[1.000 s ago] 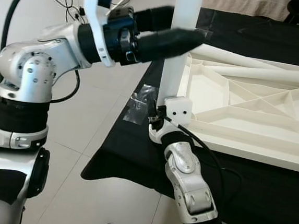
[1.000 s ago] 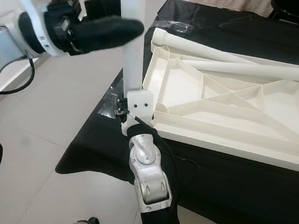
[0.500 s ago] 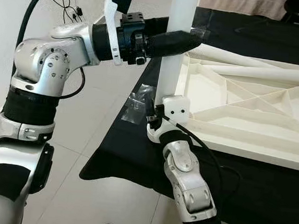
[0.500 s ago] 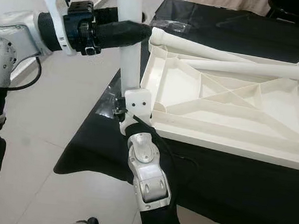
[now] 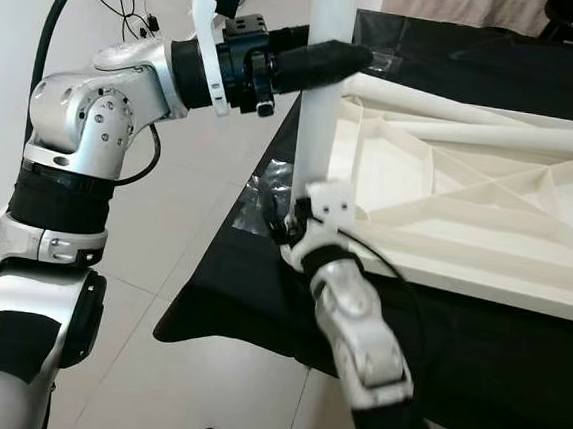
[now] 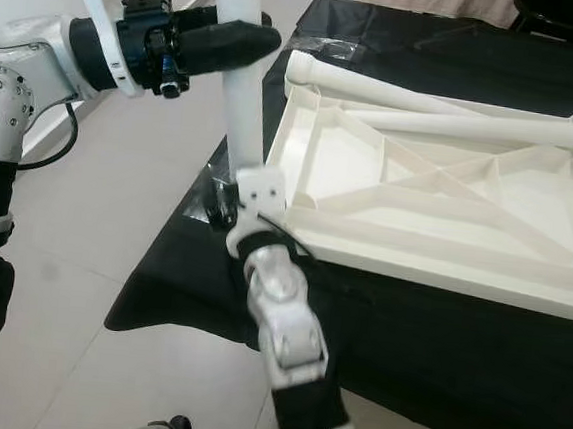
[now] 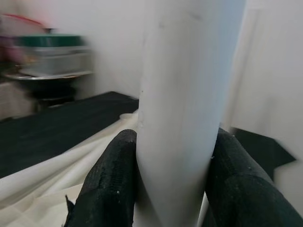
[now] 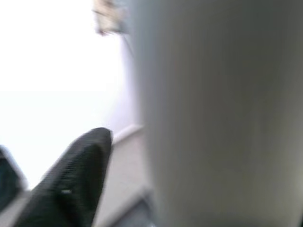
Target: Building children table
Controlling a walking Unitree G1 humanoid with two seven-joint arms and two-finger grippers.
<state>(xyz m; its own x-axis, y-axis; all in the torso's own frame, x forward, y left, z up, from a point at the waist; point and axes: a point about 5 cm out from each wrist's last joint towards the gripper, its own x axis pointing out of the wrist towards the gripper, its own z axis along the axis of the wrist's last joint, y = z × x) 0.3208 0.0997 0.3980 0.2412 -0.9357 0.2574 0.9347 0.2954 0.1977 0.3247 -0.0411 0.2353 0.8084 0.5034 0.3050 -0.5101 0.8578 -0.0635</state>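
Note:
A white table top [image 5: 461, 280] lies upside down on a black cloth. One white leg [image 5: 320, 117] stands upright at its near left corner. My left gripper [image 5: 336, 48] is shut on this leg high up; in the left wrist view both black fingers [image 7: 109, 184] press the leg [image 7: 184, 94] from either side. My right gripper [image 5: 291, 225] sits at the foot of the leg, close against it, and the leg [image 8: 218, 118] looms large in the right wrist view. Two more white legs [image 6: 428, 91] lie across the far side of the table top.
An empty clear plastic bag lies on the black cloth [image 5: 240, 291] just left of the upright leg. Pale tiled floor [image 5: 185, 226] stretches to the left, with cables at the far wall.
My left gripper came in from nearer the camera and closed around the upright leg. My right forearm has shifted and is now blurred with motion. The view moved slightly.

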